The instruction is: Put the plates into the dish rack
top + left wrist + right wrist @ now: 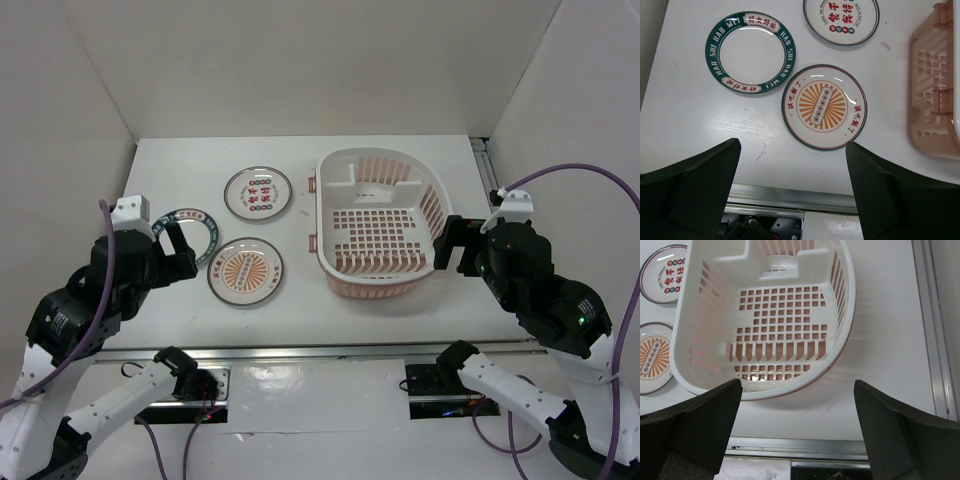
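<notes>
Plates first: all three lie flat on the white table [300, 320], to the left of the dish rack [375, 285] and outside it. The plate with red-green characters [258, 194] sits farthest from you. The plate with the orange sunburst centre [246, 271] is nearer, just off the rack's left wall. The plate with the dark teal rim [200, 226] is leftmost, and from above your left arm partly covers it. None of the plates touches another.

Your left gripper [183, 247] hangs over the near edge of the teal-rimmed plate. Its fingers [700, 185] are spread wide with nothing between them, and its wrist camera looks out towards the sunburst plate.

Your right gripper [447, 248] hovers just beside the rack's right wall. Its fingers [900, 435] are also spread wide and grip nothing. Whether they touch the wall, you cannot tell from above. The pale pink oval rack stands upright, right of centre on the table, and its slotted base shows through the right wrist camera.
</notes>
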